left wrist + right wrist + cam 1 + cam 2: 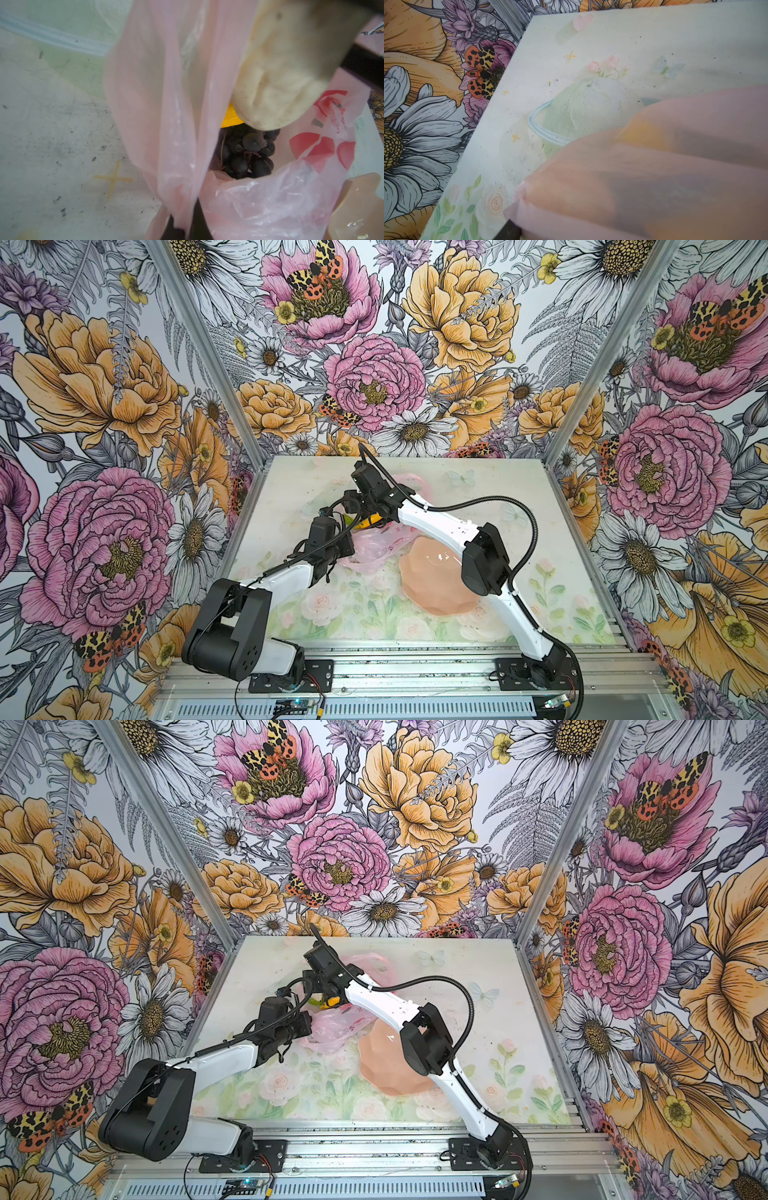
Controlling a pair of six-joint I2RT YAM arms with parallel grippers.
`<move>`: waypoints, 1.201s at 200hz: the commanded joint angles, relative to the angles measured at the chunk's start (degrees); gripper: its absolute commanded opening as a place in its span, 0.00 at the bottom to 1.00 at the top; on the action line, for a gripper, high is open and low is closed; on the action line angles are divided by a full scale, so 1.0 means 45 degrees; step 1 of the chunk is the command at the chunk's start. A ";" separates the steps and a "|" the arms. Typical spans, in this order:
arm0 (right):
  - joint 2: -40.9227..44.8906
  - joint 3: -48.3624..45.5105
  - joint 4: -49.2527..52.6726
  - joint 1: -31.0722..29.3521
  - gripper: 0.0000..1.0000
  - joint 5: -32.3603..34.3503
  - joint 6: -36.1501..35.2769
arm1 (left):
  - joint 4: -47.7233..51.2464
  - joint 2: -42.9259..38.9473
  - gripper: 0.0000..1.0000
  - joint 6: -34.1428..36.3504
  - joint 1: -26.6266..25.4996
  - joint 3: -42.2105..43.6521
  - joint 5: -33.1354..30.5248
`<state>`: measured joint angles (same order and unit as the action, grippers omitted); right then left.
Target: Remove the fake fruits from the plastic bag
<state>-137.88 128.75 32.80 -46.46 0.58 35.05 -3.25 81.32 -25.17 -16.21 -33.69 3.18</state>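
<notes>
The pale pink plastic bag (374,547) (336,1027) lies mid-table. My left gripper (351,545) is shut on a strip of its rim (182,207) and holds the mouth up. Inside, the left wrist view shows a dark grape bunch (249,153) and a yellow fruit (228,118). A cream pear (280,83) looms above them with a dark gripper part beside it. My right gripper (370,519) sits at the bag's mouth by a yellow banana (366,524) and a green fruit (351,521). Bag film (654,166) veils its jaws; one black finger (509,231) shows.
A peach-pink wavy-edged plate (432,589) (386,1073) lies just right of the bag, under my right forearm, and shows at an edge of the left wrist view (357,207). The printed table mat (374,614) is walled in by floral panels on three sides.
</notes>
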 commanded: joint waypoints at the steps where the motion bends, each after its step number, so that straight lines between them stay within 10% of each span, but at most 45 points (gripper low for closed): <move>1: 0.1366 -0.1219 -0.0295 0.0083 0.55 -0.0097 0.0102 | 0.0490 0.0456 0.00 -0.0052 0.0022 -0.0481 -0.0557; 144: 0.6650 -0.8714 -0.0330 0.0093 0.55 -0.0911 0.0043 | 0.1713 0.1373 0.00 -0.0794 -0.0112 -0.1105 -0.1180; 240: 0.5338 -0.8050 -0.0471 0.0032 0.61 -0.0935 -0.0418 | 0.1088 0.0526 0.00 -0.1344 0.0420 -0.1238 -0.0466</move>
<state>-112.53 89.73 30.98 -46.46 -3.75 34.79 3.11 85.12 -29.93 -16.36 -39.48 0.73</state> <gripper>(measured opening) 0.593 0.050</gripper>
